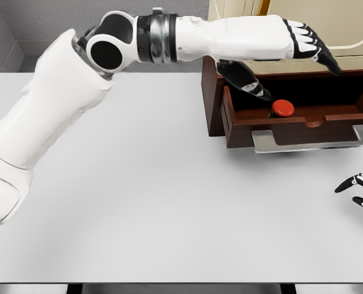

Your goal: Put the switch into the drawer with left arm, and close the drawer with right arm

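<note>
A switch with a round red button (283,108) lies inside the open brown drawer (292,130) at the table's back right. My left arm reaches across from the left, and its hand (292,55) hovers just above the drawer with fingers spread, holding nothing. Its thumb (252,87) points down close beside the switch, apart from it. Only the fingertips of my right hand (360,190) show at the right edge, low on the table in front of the drawer; they look relaxed and hold nothing.
The drawer is pulled out of a brown cabinet (211,92) under a cream-coloured unit (353,30). A grey handle plate (310,139) juts from the drawer front. The white table (138,196) stretches left and forward.
</note>
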Motion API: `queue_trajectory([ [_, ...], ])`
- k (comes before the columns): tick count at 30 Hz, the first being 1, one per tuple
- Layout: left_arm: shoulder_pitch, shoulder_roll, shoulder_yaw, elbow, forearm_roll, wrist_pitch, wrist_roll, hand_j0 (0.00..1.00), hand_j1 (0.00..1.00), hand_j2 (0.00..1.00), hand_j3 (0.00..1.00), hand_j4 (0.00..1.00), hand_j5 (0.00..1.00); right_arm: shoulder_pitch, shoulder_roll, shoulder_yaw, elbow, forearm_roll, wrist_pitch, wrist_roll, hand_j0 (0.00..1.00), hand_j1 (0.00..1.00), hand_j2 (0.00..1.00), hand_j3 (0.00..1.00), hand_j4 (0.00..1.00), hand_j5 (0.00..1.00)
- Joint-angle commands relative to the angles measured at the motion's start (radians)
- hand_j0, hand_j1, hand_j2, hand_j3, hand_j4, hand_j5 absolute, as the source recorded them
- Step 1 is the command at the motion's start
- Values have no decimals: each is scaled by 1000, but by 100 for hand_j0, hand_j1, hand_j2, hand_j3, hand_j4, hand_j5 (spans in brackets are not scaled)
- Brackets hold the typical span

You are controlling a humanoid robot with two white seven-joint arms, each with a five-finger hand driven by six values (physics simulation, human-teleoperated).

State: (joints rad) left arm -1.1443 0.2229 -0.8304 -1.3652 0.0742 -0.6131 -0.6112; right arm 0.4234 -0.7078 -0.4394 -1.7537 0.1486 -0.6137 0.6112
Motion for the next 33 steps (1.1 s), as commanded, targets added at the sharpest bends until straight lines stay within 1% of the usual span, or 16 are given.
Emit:
queue_trajectory([
  [1,-2,173,-166,-124,387,2,0,88,88,88,88,88,88,0,-1,1,0,-7,3,0,57,57,57,57,57,57],
  [2,-23,213,-237,-127,473,2,0,89,89,89,89,89,89,0,-1,8,0,-7,3,0,57,57,57,57,57,57],
  [3,-34,220,-279,-150,483,2,0,90,90,90,90,90,90,0,-1,10,0,-7,3,0,57,57,57,57,57,57],
  [4,-34,224,-325,-175,533,2,0,91,91,91,91,91,91,0,-2,10,0,-6,3,0,57,57,57,57,57,57],
  [5,-37,225,-328,-219,542,106,0,91,91,91,91,91,91,2,-7,10,0,-3,3,0,57,57,57,57,57,57],
  [6,-48,242,-323,-301,549,324,0,90,90,90,90,90,90,0,-21,10,2,-3,3,0,57,57,57,57,57,57],
  [8,-55,263,-311,-380,590,476,0,90,90,90,90,90,90,0,-21,13,2,-4,3,0,57,57,57,57,57,57],
  [9,-58,257,-265,-380,638,614,0,91,91,91,91,91,91,-2,-21,16,0,-4,3,0,57,57,57,57,57,57],
  [10,-58,257,-234,-379,656,676,0,94,94,94,94,94,94,-2,-21,16,0,-4,3,0,57,57,57,57,57,57],
  [11,-58,263,-225,-376,664,722,0,100,100,100,100,100,100,-2,-21,16,0,-4,3,0,58,58,58,58,58,58],
  [13,-60,263,-231,-382,650,897,36,100,100,100,100,100,100,0,-22,16,-1,-4,3,0,58,58,58,58,58,58],
  [14,-60,263,-230,-383,651,918,126,100,100,100,100,100,100,0,-22,16,0,-4,3,0,58,58,58,58,58,58],
  [16,-60,262,-231,-385,656,921,168,100,100,100,100,100,100,-2,-22,16,-1,-4,3,0,58,58,58,58,58,58],
  [24,-49,253,-253,-391,691,931,171,100,100,100,100,100,100,-2,-22,16,-1,-4,3,0,58,58,58,58,58,58],
  [31,-17,219,-257,-279,664,946,189,100,100,100,100,100,100,-6,-22,18,-1,-4,3,0,58,58,58,58,58,58],
  [33,-15,207,-260,-275,651,944,189,100,100,100,100,100,100,-6,-22,18,-1,-4,3,0,58,58,58,58,58,58],
])
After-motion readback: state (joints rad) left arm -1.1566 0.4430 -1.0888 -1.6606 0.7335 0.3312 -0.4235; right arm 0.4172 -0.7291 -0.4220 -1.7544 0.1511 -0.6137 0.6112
